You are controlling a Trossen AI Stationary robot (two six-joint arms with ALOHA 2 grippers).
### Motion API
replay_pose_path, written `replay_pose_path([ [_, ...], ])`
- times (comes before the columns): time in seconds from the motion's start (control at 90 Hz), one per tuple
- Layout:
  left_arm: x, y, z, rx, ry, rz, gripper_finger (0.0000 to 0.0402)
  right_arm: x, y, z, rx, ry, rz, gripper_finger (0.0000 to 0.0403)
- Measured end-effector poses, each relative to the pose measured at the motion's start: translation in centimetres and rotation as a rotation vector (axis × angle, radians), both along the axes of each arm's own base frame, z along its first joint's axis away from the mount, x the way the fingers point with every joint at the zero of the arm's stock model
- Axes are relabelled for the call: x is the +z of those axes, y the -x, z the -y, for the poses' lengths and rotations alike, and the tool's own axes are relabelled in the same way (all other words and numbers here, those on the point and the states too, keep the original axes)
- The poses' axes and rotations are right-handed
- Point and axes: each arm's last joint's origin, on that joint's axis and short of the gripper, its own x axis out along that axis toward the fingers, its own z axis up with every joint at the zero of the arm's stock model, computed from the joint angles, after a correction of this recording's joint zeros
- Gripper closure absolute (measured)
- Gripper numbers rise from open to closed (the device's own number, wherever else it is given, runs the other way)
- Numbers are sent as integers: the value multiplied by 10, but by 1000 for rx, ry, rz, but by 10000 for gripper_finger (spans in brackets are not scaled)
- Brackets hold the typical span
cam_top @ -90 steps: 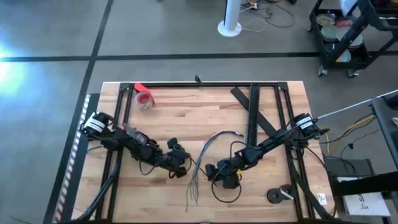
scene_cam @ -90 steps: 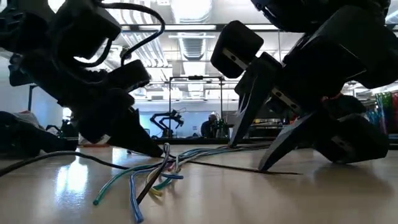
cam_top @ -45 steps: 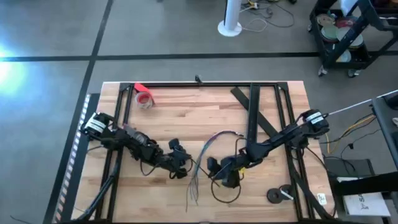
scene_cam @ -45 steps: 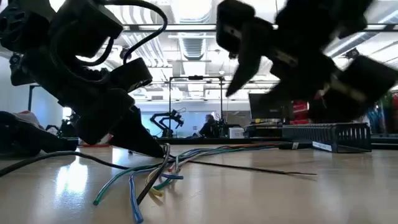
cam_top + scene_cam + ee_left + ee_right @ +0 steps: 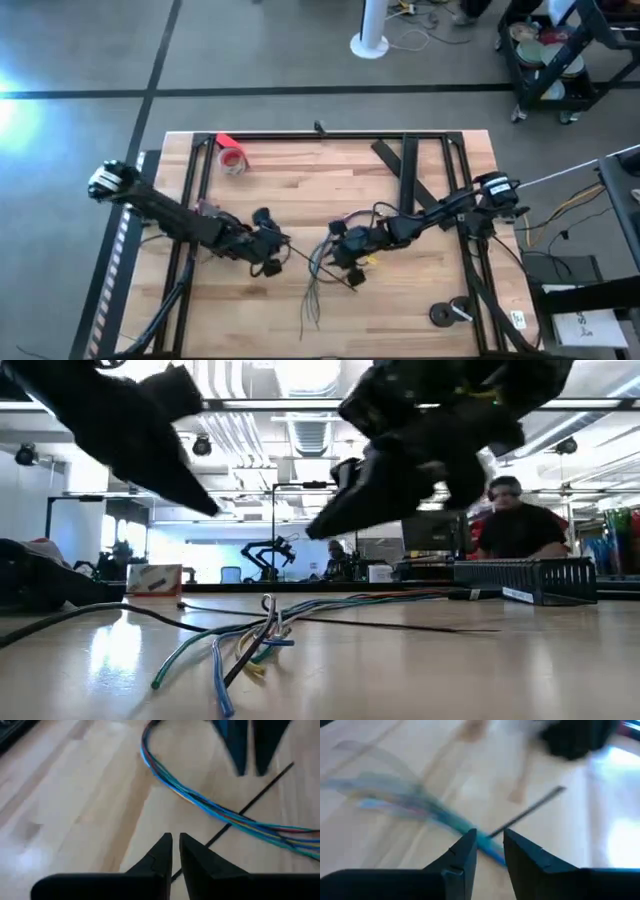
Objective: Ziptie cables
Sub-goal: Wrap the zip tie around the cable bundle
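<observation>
Cables [image 5: 330, 603], limp and light, lie with the stiff thin ziptie [image 5: 260, 795] across them.
Grasp the ziptie's end; left gripper [image 5: 175, 847] nearly together, right gripper [image 5: 489, 842] slightly apart, both empty.

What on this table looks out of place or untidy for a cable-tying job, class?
The cables lie loose on the wood, their ends splayed apart, unbundled. The ziptie lies flat across them, not looped around. Both grippers, left and right, hover above, holding nothing.

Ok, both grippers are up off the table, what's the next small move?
Probably lower the left gripper onto the ziptie, opening its nearly closed fingers first. The ziptie lies flat, crossing under the cables, and neither it nor the right gripper holds anything.
</observation>
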Motion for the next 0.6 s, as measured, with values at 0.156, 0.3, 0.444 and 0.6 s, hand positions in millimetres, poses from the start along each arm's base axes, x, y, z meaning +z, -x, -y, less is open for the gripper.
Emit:
replay_pose_path([
  [0.156,2,24,-9,23,21,-8,380,3,-13,14,-170,-98,89,328],
  [0.3,-21,36,-12,-7,33,-13,380,-12,-33,16,-248,-125,86,306],
  [0.444,-45,46,-16,5,77,-23,380,-27,-60,13,-298,-116,92,272],
  [0.6,-55,53,-16,4,144,-43,380,-41,-91,12,-366,-145,120,249],
])
